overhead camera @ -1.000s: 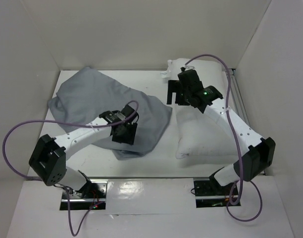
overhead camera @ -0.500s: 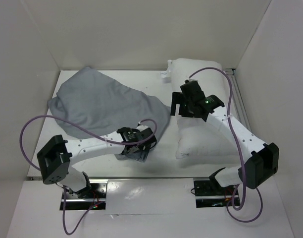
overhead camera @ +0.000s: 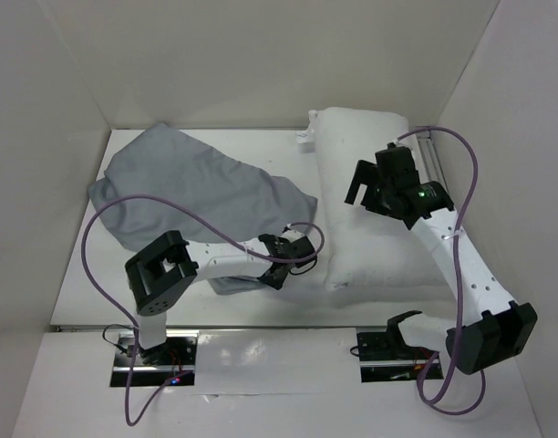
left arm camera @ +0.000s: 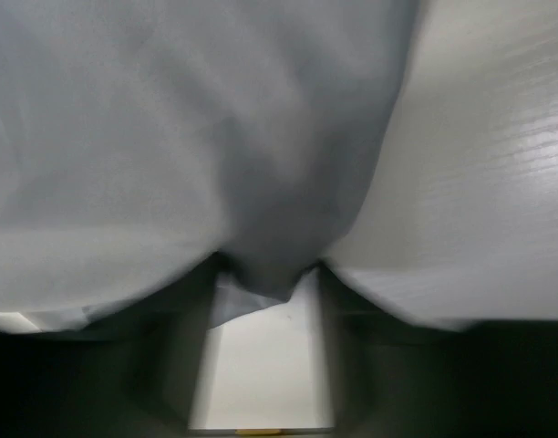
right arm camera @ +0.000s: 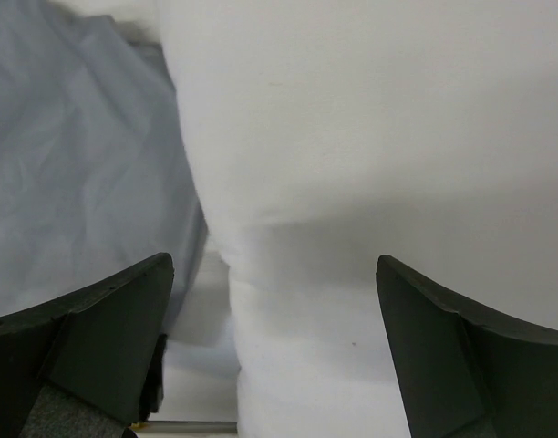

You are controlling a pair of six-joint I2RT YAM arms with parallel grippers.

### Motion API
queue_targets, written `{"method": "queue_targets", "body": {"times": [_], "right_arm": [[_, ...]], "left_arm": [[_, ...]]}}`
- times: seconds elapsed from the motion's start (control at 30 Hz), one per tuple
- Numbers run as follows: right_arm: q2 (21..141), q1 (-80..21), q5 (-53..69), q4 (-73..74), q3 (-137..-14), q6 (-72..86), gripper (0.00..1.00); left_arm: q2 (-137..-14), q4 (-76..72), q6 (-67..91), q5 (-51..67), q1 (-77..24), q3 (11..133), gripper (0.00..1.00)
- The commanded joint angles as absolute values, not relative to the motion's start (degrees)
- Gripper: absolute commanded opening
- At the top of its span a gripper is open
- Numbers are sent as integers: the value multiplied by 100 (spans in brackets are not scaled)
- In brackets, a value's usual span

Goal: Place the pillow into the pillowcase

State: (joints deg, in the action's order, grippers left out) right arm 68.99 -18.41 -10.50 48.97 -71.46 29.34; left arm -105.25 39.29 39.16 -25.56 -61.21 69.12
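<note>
1. Top external view: the pillowcase [overhead camera: 188, 187] lay crumpled on the left, its long axis running far-left to near-right, with the left gripper [overhead camera: 284, 258] at its near-right corner.
2. Only the left wrist view showed grey fabric draped over the blurred fingers [left arm camera: 183, 365]; whether they gripped it could not be told.
3. The pillow [overhead camera: 361, 246] lay on the right, long axis far-to-near, with the right gripper [overhead camera: 361, 187] above it, jaws spread wide.

pillowcase [overhead camera: 192, 182] thin matt cloth; pillow [overhead camera: 366, 254] soft cloth

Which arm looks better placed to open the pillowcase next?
Probably left. The left tool sits low at the near edge of the pillowcase, with grey cloth bunched between its fingers. The right tool hovers open above the pillow.
</note>
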Motion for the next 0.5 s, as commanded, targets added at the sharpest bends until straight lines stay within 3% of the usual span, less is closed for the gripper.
{"method": "queue_targets", "body": {"times": [0.0,0.03,0.07,0.2,0.47], "right_arm": [[6794,-1679,-949,5159,-7233,2909,99],[6742,-1609,-949,5159,-7233,2909,99],[6741,-1556,-949,5159,-7286,2909,99],[6741,-1494,-844,5211,-7347,2795,99],[7819,-1617,-727,5255,-8225,2232,99]], "left_arm": [[-10652,3796,3709,-2575,-5960,7242,45],[-10652,3971,3796,-2575,-5863,7294,15],[-10531,4051,3797,-2575,-5810,7295,2],[-9793,4552,3666,-2435,-5450,7742,0],[-8693,4834,2638,-301,-3379,8586,0]]}}
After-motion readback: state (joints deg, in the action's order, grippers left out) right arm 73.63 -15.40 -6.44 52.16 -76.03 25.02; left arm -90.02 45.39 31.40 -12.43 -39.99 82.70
